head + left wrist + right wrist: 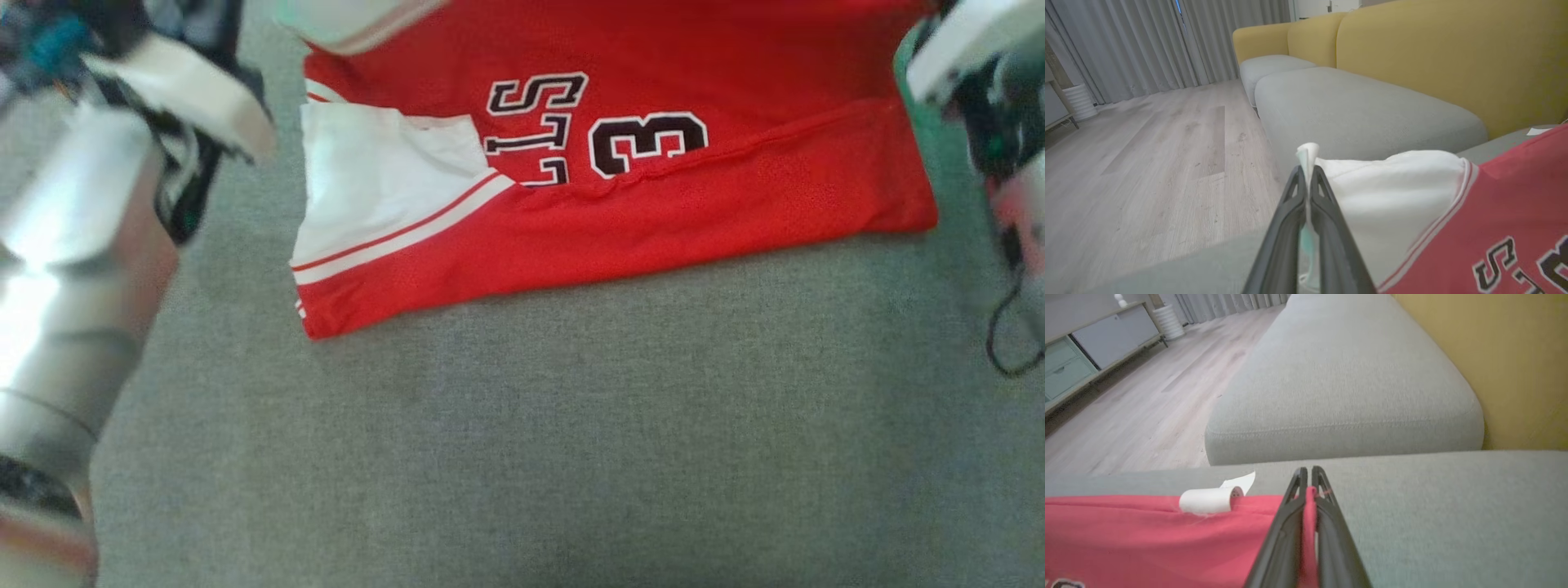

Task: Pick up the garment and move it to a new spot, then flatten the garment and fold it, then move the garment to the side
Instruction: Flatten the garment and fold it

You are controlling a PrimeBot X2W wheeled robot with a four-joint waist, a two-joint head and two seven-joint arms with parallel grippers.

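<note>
Forearm (73, 269) of the left arm, pale and blurred, stands at the left edge of the head view. Just right of it the garment (620, 196), a red jersey, lies spread across the grey seat cushion (522, 425). Its white panel with red-and-white striped trim is at the left end. Next come the black lettering and a black "3", both outlined in white. A long band of red fabric lies along the near edge and covers the lower part of the letters. The jersey's right end stops near the blurred right arm (980, 49).

In the left wrist view, the left end effector (1307, 171) has its two dark fingers pressed nearly together. They pinch a thin edge of the white panel, and a tuft of cloth pokes out above the tips. Beyond it are a pale wooden floor (1147, 163), grey curtains (1126, 41) and the sofa's yellow backrest (1433, 53).

In the right wrist view, the right end effector (1308, 473) is likewise closed to a slit. A fold of red fabric is gripped between its fingers, low over the cushion. To the left of its tips a small white roll (1206, 500) rests on the jersey's edge.
</note>
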